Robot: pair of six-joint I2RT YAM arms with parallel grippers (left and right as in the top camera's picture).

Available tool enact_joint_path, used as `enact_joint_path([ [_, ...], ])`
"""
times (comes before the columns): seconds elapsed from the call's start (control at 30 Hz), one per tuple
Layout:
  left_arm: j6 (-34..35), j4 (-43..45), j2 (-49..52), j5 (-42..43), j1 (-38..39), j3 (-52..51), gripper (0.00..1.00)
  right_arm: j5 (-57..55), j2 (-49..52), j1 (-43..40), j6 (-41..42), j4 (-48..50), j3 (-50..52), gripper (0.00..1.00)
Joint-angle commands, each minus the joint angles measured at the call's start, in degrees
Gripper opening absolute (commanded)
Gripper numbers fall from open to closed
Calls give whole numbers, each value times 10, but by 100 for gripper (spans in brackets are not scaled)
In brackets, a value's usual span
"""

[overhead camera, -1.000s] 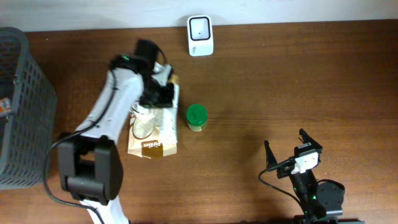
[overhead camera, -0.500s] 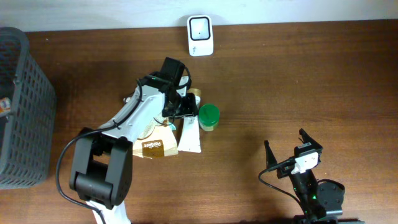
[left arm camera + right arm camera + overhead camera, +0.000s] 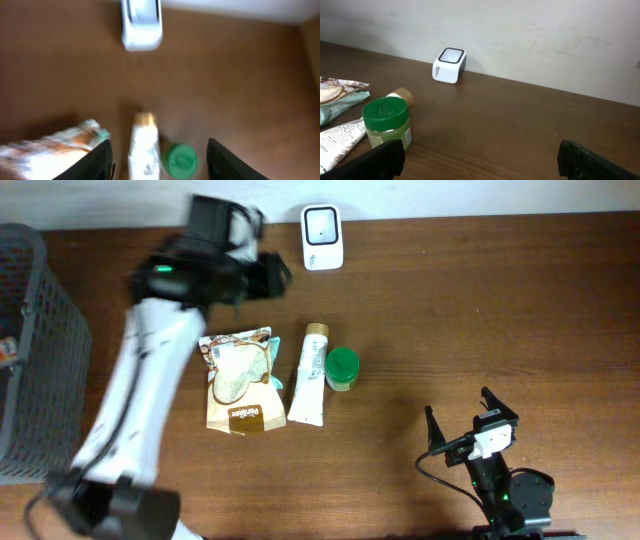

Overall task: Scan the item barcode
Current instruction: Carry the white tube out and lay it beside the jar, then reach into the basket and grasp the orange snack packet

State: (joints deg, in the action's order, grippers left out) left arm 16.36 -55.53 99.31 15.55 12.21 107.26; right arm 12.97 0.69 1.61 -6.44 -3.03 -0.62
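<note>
Above the far left part of the table (image 3: 520,300), the left tool (image 3: 159,150) hangs with its jaws partly spread and nothing between them; its picture is blurred. The white barcode scanner (image 3: 322,223) stands at the far edge, close to that tool. Three things lie in a row in the middle: a snack pouch (image 3: 238,380), a white tube (image 3: 309,380) with a gold cap, and a green-lidded jar (image 3: 342,368) touching or just beside the tube. Which item is due for scanning cannot be told for sure; the left tool has just set down the tube. Its long axis runs near to far, cap end toward the scanner, so a grasp would have to close across its width. The right tool (image 3: 460,412) rests at the near right, jaws fully apart and empty, well apart from all three. The left arm is clearly nearer. A grey basket (image 3: 40,350) stands at the left edge
</note>
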Motion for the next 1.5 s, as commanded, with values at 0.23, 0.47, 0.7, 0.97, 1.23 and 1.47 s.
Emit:
enact_joint_path([
  [0.23,-77,-4,-68,-175,-270,167,70,-1,-3,3,-1,-3,3,98],
  [0.47,-77,27,-10,-194,-459,166,71,-1,-3,3,-1,-3,3,98],
  [0.7,-141,18,121,-292,-479,166,73,-1,-3,3,-1,-3,3,98],
  [0.97,-188,13,221,-334,-498,163,61,-1,-3,3,-1,-2,3,98],
  [1.23,-236,45,323,-322,-525,161,66,-1,-3,3,-1,-3,3,98],
  [1.47,-263,94,376,-254,-525,161,65,-1,-3,3,-1,-3,3,98],
])
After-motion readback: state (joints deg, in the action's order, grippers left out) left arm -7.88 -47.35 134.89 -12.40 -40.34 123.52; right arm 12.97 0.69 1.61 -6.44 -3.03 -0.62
